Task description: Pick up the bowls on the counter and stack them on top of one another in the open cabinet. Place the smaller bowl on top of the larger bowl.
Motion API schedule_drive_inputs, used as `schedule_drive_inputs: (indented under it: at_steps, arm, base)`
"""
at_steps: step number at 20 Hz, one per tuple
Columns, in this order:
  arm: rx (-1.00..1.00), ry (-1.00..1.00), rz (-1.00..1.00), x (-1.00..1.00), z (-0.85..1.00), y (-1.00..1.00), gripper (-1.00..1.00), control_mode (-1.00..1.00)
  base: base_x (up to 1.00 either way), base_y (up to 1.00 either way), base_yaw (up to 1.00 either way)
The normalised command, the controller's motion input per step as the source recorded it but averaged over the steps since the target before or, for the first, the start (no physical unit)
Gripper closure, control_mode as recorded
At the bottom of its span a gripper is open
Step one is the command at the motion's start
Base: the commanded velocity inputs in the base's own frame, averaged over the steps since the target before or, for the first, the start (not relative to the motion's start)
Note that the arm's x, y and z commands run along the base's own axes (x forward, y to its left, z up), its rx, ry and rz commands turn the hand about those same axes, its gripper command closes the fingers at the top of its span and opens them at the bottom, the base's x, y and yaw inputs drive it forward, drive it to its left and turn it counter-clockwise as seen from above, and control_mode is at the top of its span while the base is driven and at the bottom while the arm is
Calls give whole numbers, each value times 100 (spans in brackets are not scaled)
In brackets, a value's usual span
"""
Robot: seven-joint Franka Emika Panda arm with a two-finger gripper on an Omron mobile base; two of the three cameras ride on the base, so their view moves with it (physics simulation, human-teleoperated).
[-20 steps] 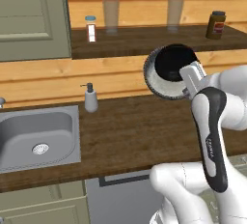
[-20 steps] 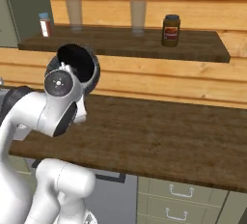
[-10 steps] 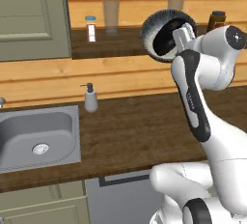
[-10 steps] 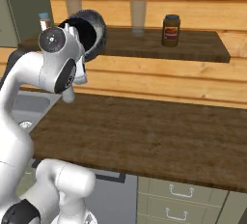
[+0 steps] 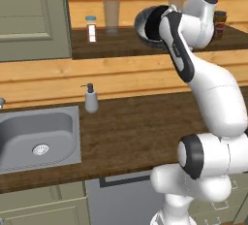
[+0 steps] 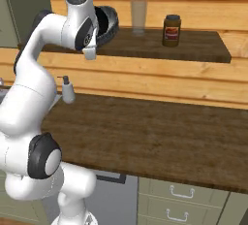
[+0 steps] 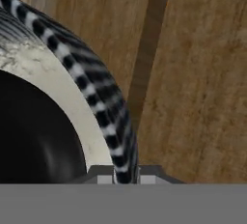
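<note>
gripper fingers clamped on the rim of the grey bowl, black bowl nested inside, held tilted at the cabinet shelf; risk: the tilt may spill the black bowl.

The larger bowl is dark grey with a ribbed outside and a pale speckled inside. It is tilted steeply, its rim pinched between the gripper fingers. The smaller bowl, glossy black, sits inside it. Both hang over the dark shelf board of the open cabinet, just ahead of the gripper.
</note>
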Motion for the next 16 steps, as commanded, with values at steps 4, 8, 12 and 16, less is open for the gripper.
schedule_drive_inputs:
  at_steps: [4,8,12,16]
  arm:
    - [1,6,-7,86,0,11,100,-100]
    - [0,0,-4,55,0,6,-100,-100]
    - [0,-11,0,-31,-8,-4,-100,-100]
    - [3,-29,0,-100,-28,-35,-100,-100]
  base:
    - [0,0,0]
    - [0,0,0]
    - [0,0,0]
    - [0,0,0]
